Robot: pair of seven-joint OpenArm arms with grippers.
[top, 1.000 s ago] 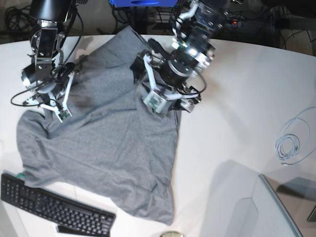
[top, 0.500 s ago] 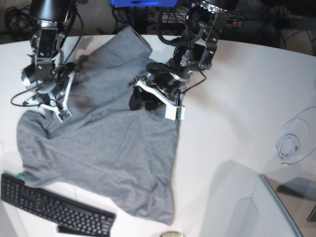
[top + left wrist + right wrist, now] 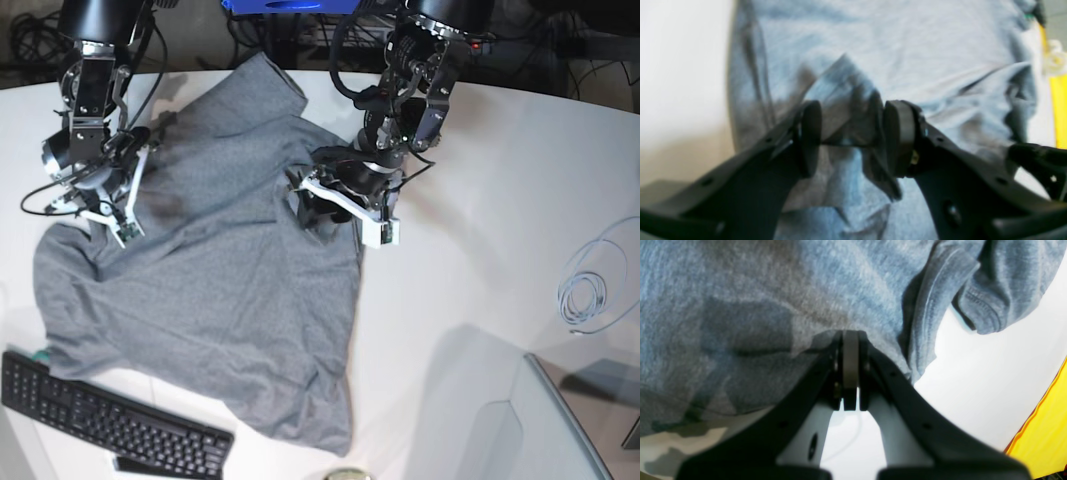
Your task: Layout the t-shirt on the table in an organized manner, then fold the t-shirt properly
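- Lying crumpled across the table (image 3: pixel 480 200), the t-shirt (image 3: pixel 210 280) spreads out from the keyboard (image 3: pixel 110 420) toward the table's far edge.
- Left gripper (image 3: pixel 851 136) sits at the shirt's edge farthest from the keyboard, pads part-spread, around a raised fold of grey cloth.
- Right gripper (image 3: pixel 850 368) sits at the opposite shirt edge, pads pressed together; whether they grip cloth, cannot tell.

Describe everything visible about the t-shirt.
The t-shirt is heather-grey soft knit, spread rumpled, not yet folded, on the white table, its lower edge beside the black keyboard. The left pincer is part-open around a raised fold at one edge; the right pincer is shut on cloth near a hemmed sleeve.
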